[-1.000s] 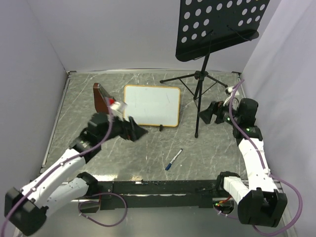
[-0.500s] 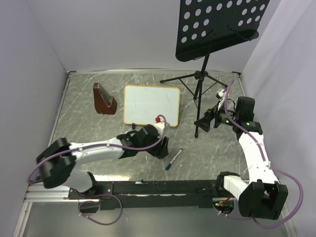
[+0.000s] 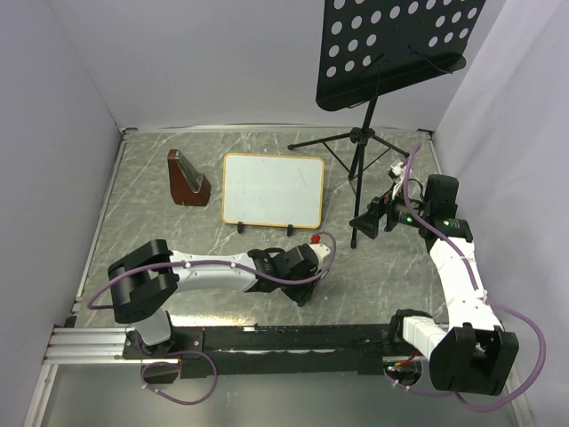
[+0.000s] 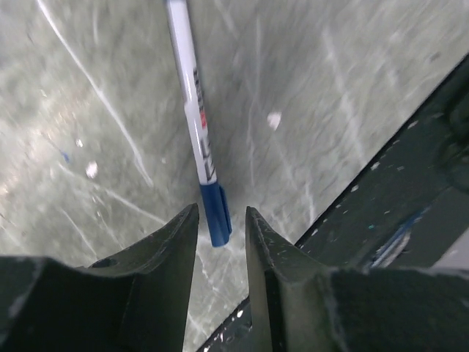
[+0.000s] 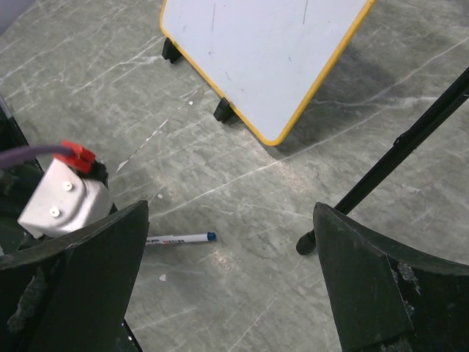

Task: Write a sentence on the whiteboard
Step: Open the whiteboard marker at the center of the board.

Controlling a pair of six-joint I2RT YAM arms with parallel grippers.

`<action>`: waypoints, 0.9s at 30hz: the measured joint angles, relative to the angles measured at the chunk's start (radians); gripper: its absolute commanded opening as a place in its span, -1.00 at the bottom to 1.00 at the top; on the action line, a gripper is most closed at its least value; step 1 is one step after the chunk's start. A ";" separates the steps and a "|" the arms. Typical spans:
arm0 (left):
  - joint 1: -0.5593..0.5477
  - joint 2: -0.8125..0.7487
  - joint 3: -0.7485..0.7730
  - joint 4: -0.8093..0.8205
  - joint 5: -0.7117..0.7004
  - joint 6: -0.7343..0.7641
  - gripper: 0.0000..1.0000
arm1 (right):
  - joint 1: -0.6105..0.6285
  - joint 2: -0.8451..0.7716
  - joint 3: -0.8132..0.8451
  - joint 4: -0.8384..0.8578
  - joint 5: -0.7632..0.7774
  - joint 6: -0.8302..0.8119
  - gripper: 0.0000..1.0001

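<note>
The whiteboard (image 3: 271,189) lies at the table's middle back, tan-framed, its face (image 5: 264,51) blank apart from faint streaks; the sentence is not in view. A white marker (image 4: 196,125) with a blue cap lies on the table near the front rail, also seen as the marker (image 5: 179,238). My left gripper (image 3: 305,292) is down over it and hides it in the top view. Its jaws stand narrowly apart, the left gripper (image 4: 222,213) straddling the blue cap end with slim gaps either side. My right gripper (image 3: 369,221) hovers wide open, the right gripper (image 5: 231,207) holding nothing.
A black perforated music stand (image 3: 396,44) rises at the back right; its tripod leg (image 5: 388,165) ends in a foot close to the right gripper. A brown wooden holder (image 3: 187,178) stands left of the board. The black base rail (image 3: 284,338) runs just in front of the marker's cap.
My left arm has swung from the board's near edge rightward and nearer, down over the marker, and its jaws have narrowed. The right gripper shifted slightly, then stayed still and wide.
</note>
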 measured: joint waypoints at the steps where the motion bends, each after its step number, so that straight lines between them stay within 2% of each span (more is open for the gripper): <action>1: -0.007 0.007 0.005 -0.014 -0.008 -0.003 -0.28 | 0.000 0.000 0.000 0.000 0.000 0.000 1.00; 10: -0.047 0.121 0.097 -0.129 -0.082 -0.017 -0.39 | -0.003 0.002 0.000 -0.001 -0.003 0.000 1.00; 15: -0.054 0.157 0.152 -0.176 -0.122 -0.035 -0.39 | -0.010 0.002 0.000 -0.001 -0.008 0.000 1.00; 20: -0.082 0.182 0.181 -0.212 -0.184 -0.045 -0.65 | -0.011 0.002 0.000 -0.002 -0.014 0.000 1.00; 21: -0.088 0.183 0.182 -0.214 -0.196 -0.050 -0.79 | -0.011 0.002 0.000 -0.003 -0.016 0.000 1.00; 23: -0.101 0.183 0.179 -0.212 -0.216 -0.060 -0.95 | -0.011 0.002 0.000 -0.004 -0.021 -0.002 1.00; 27: -0.118 0.150 0.127 -0.162 -0.240 -0.074 -0.98 | -0.011 0.002 0.000 -0.008 -0.029 -0.008 1.00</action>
